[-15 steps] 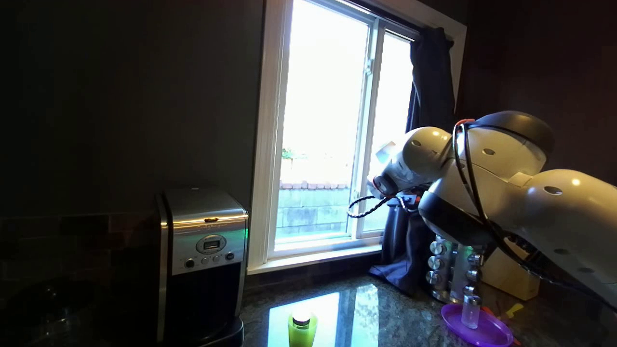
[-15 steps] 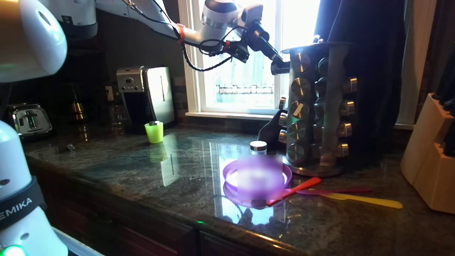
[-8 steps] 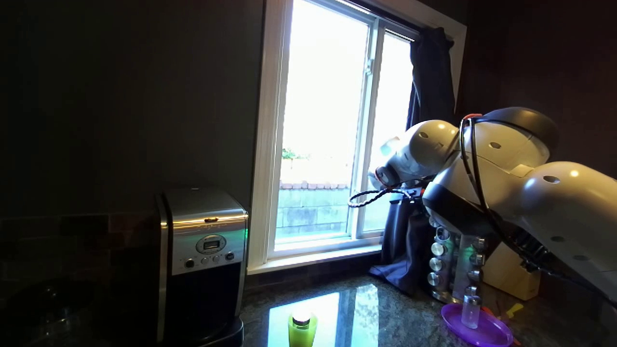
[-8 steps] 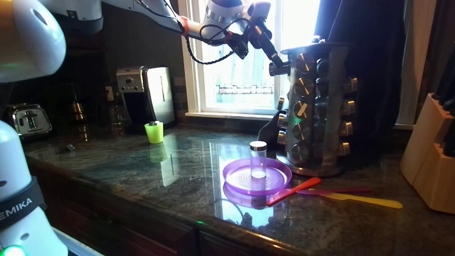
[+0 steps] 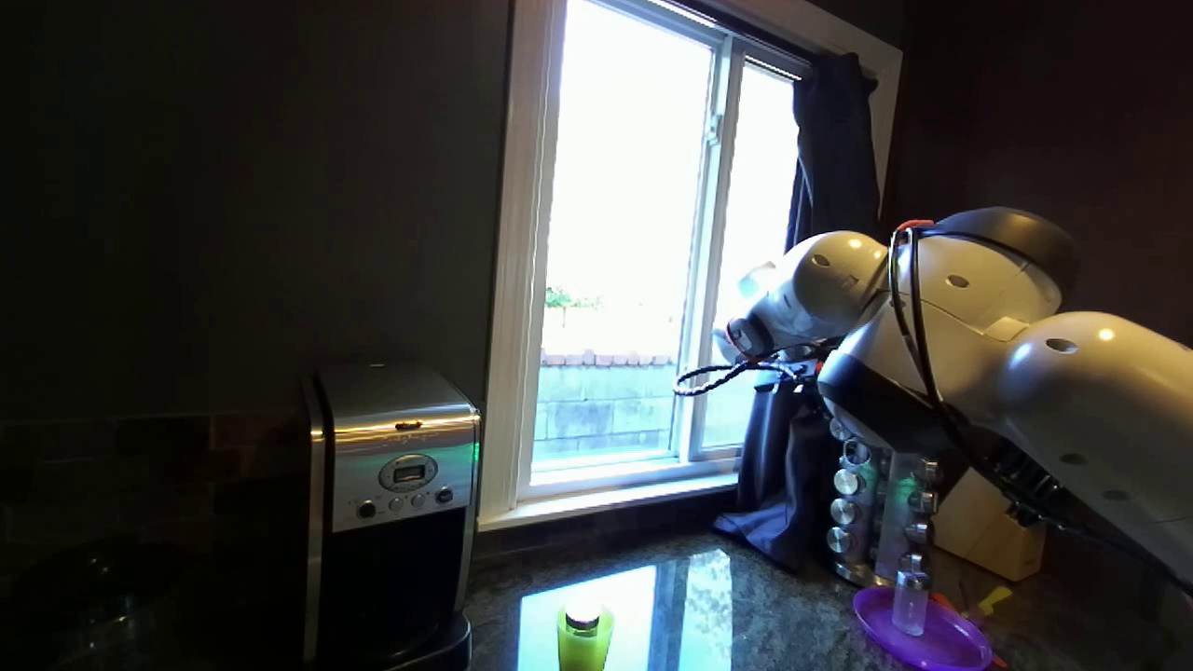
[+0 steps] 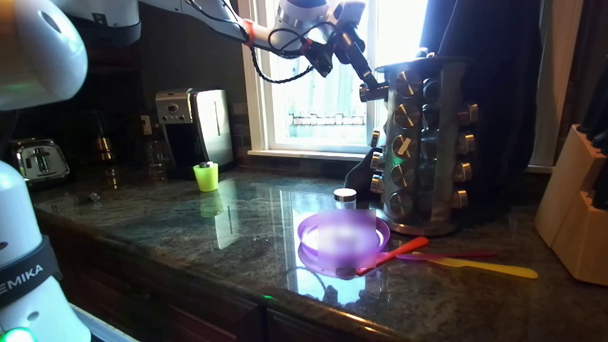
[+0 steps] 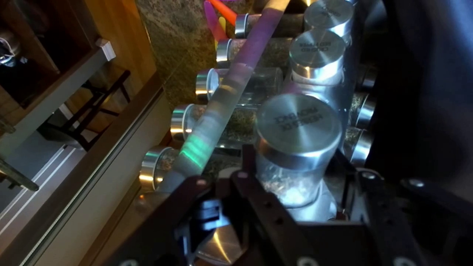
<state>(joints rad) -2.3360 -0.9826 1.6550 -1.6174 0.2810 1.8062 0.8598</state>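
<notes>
Rack (image 6: 448, 142) turned slightly; my pincer (image 7: 295, 160) pinches top jar (image 7: 295, 136), other jars (image 7: 317, 55) crowding. Purple plate (image 5: 960, 645) holds upright jar (image 5: 911, 606); green cup (image 6: 206, 179), left, something lidded (image 6: 206, 165).

Robot arm (image 5: 932, 345) at R partly hid spice rack (image 5: 899, 508) in an exterior view; jar (image 5: 911, 610) stood upright on purple plate (image 5: 955, 643); coffee mkr (image 5: 403, 485) sat L of window (image 5: 634, 233); ylw-grn cup (image 5: 584, 645) on counter (image 5: 778, 615).

On the glossy counter (image 6: 256, 223), we locate the spice rack (image 6: 447, 142), purple plate (image 6: 306, 242), red knife (image 6: 411, 245), yellow knife (image 6: 489, 266), green cup (image 6: 205, 178) and knife block (image 6: 567, 213).
</notes>
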